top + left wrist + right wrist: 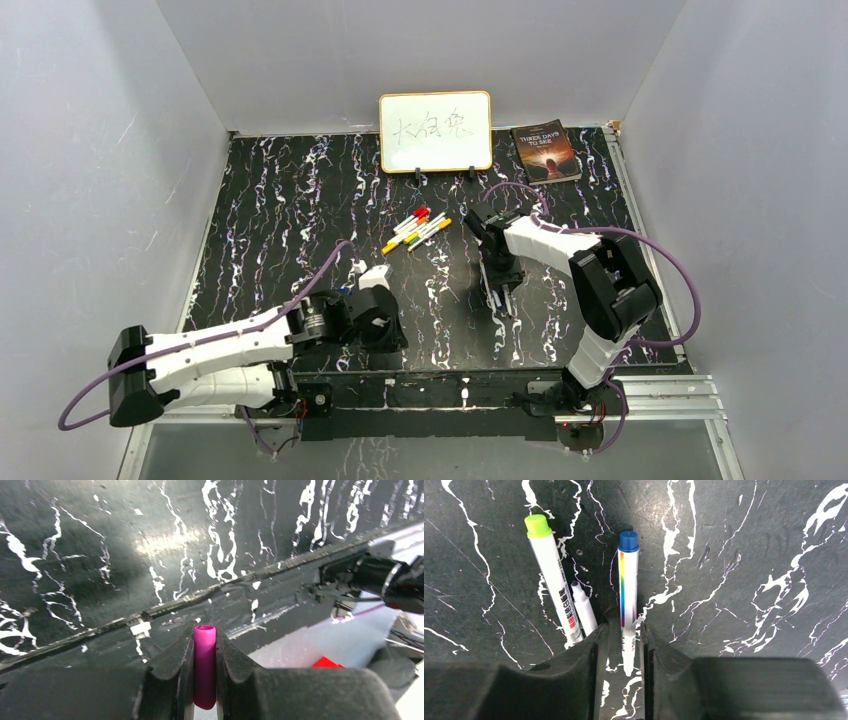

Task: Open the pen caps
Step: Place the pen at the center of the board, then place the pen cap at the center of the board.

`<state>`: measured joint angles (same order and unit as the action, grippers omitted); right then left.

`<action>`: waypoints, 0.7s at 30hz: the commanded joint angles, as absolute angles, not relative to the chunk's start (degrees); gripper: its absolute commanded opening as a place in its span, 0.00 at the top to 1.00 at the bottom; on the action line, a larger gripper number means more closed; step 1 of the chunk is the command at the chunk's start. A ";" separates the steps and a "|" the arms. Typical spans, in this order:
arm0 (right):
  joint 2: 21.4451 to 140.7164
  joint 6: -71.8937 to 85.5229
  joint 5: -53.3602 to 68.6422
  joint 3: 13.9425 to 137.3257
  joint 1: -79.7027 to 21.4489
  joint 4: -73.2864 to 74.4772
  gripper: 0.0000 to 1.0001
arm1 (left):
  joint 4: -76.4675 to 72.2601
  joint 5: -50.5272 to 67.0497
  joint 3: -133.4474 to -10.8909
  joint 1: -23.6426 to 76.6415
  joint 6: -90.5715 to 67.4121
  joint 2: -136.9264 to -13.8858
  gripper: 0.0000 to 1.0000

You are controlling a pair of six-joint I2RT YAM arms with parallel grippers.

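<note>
My left gripper [204, 635] is shut on a purple pen cap [204, 665], which stands upright between the fingers over the table's near edge. My right gripper [624, 630] is open and low over the table. A white pen with a blue end [628, 595] lies on the table between its jaws, close to the right finger and with a gap to the left one. Beside it lie a white pen with a green end [555, 575] and a shorter bare white pen [584, 607]. Several more pens [418, 230] lie in a bunch mid-table.
A small whiteboard [435, 131] stands at the back, with a book [545, 151] lying to its right. The table's near rail [200, 597] runs across the left wrist view. Grey walls close in both sides.
</note>
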<state>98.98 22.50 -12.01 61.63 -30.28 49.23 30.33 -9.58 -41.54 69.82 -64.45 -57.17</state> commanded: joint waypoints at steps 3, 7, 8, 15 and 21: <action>94.85 23.20 -11.50 62.15 -30.50 49.13 0.65 | 39.95 -8.67 -49.04 61.47 -55.10 -64.89 0.98; 92.99 23.47 -10.75 63.19 -30.50 50.44 0.61 | 41.77 -6.38 -51.07 53.78 -49.12 -67.34 0.97; 92.38 23.47 -10.60 63.46 -30.50 50.70 0.60 | 42.23 -6.07 -51.33 51.93 -47.68 -67.90 0.97; 88.39 24.24 -7.61 66.04 -30.58 51.98 0.56 | 41.85 -3.52 -51.00 43.41 -40.01 -73.50 0.97; 85.48 25.90 -4.97 68.22 -31.54 52.38 0.55 | 39.25 -3.43 -49.24 39.56 -37.31 -77.17 0.96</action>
